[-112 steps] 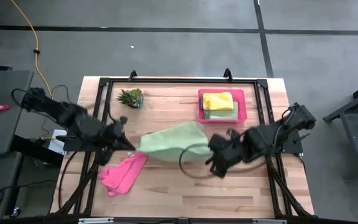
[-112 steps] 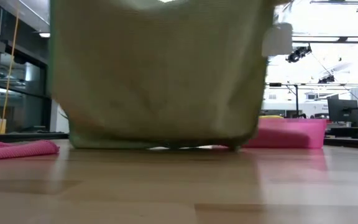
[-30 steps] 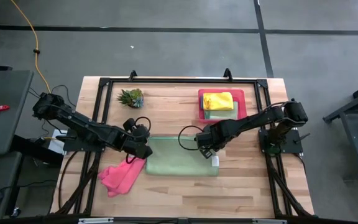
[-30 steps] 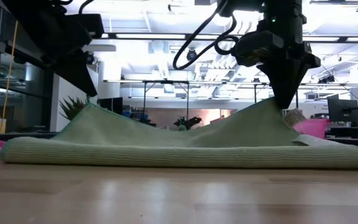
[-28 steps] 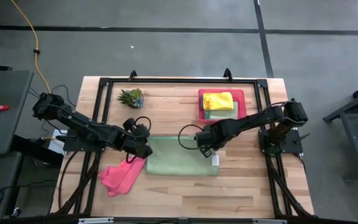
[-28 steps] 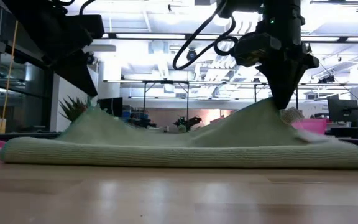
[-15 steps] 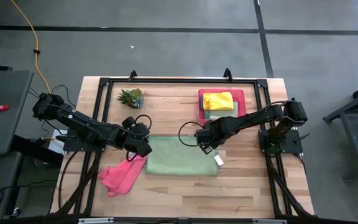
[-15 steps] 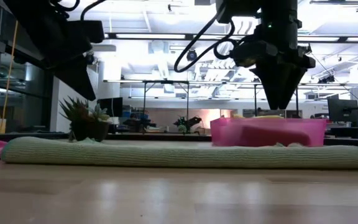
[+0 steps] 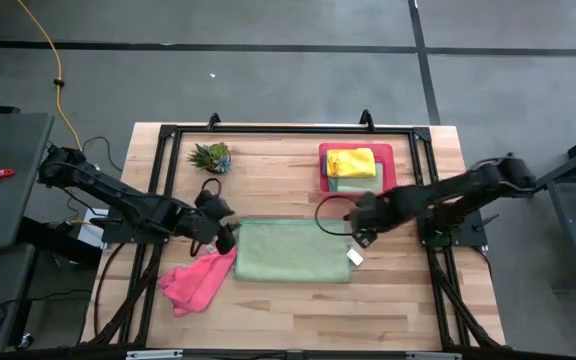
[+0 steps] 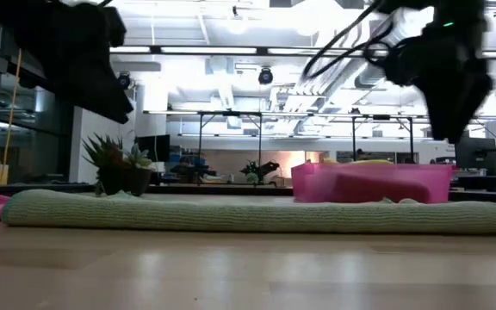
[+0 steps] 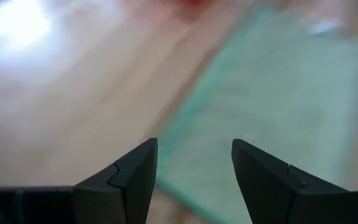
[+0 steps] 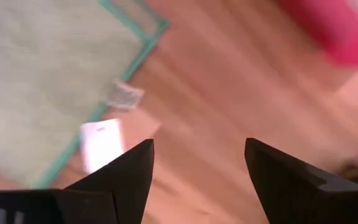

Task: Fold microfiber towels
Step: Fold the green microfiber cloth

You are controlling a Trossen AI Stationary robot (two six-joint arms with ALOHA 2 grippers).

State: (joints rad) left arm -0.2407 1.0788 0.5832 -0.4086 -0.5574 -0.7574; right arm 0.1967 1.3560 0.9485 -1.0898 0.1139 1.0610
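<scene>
A light green towel (image 9: 293, 250) lies flat at the table's middle, folded in two, with a white label (image 9: 354, 257) sticking out at its right edge. My left gripper (image 9: 228, 234) hangs open just off the towel's far left corner, with the cloth (image 11: 272, 93) ahead of its fingers. My right gripper (image 9: 364, 233) hangs open, pointing down, just past the far right corner, beside the cloth (image 12: 48, 81) and the label (image 12: 101, 143). A crumpled pink towel (image 9: 196, 282) lies at the near left. A yellow towel (image 9: 351, 162) lies folded on a green one in the pink tray (image 9: 388, 170).
A small spiky plant (image 9: 211, 156) stands at the far left of the table. The pink tray stands just beyond my right gripper, toward the far edge. A black frame (image 9: 268, 130) runs round the table top. Bare wood lies along the near edge (image 9: 298, 315).
Both grippers have opened and let go of the light green towel's raised far corners, which have dropped flat onto the layer below. My right gripper has then drawn off toward the table's right edge. My left gripper has backed a little toward the left edge.
</scene>
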